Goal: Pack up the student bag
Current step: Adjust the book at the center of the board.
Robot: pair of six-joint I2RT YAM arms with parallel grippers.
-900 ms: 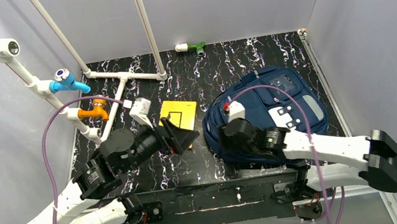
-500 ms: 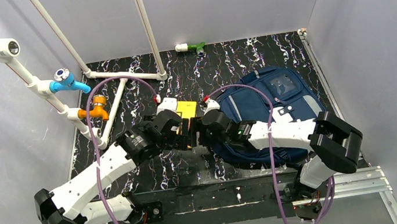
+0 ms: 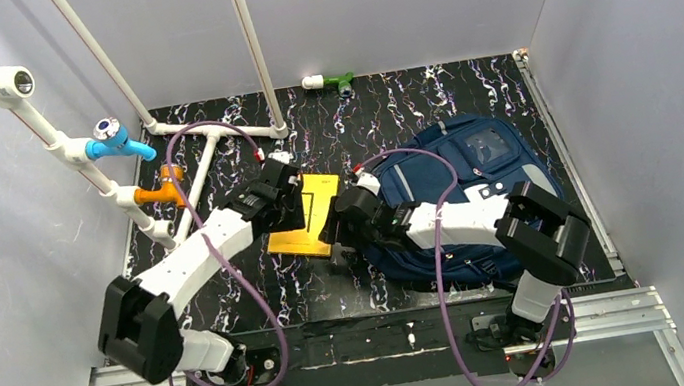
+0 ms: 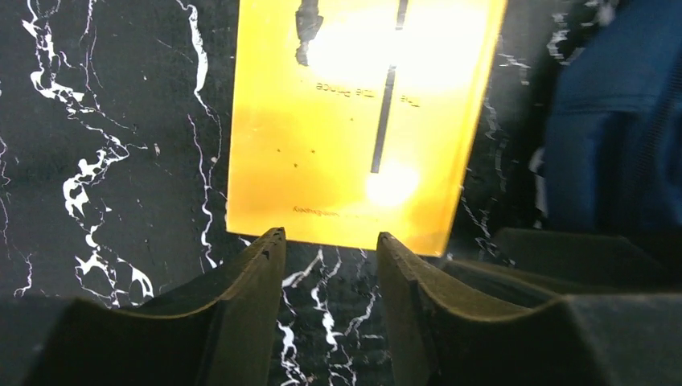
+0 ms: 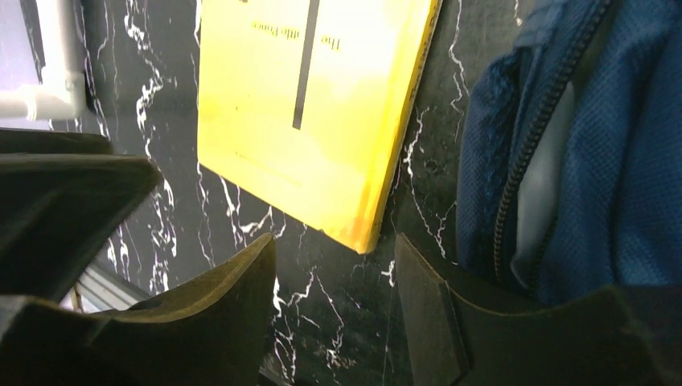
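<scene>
Book pickup step. Yellow book [image 3: 304, 216] flat on table [image 3: 406, 103]; student bag [image 3: 476, 169] at its 3 o'clock. Left gripper [image 4: 330, 241] parted, empty, at book edge. Right gripper [image 5: 334, 249] parted, empty, at book corner. Next, likely: finger under edge, clamp, carry toward bag.

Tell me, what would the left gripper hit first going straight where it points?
Probably the book, its near edge just ahead of the left gripper; depth is unclear, so perhaps the table first.

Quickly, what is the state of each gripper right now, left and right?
Left gripper: open, holding nothing; the yellow book lies just ahead of its fingertips.
Right gripper: open, holding nothing.
</scene>
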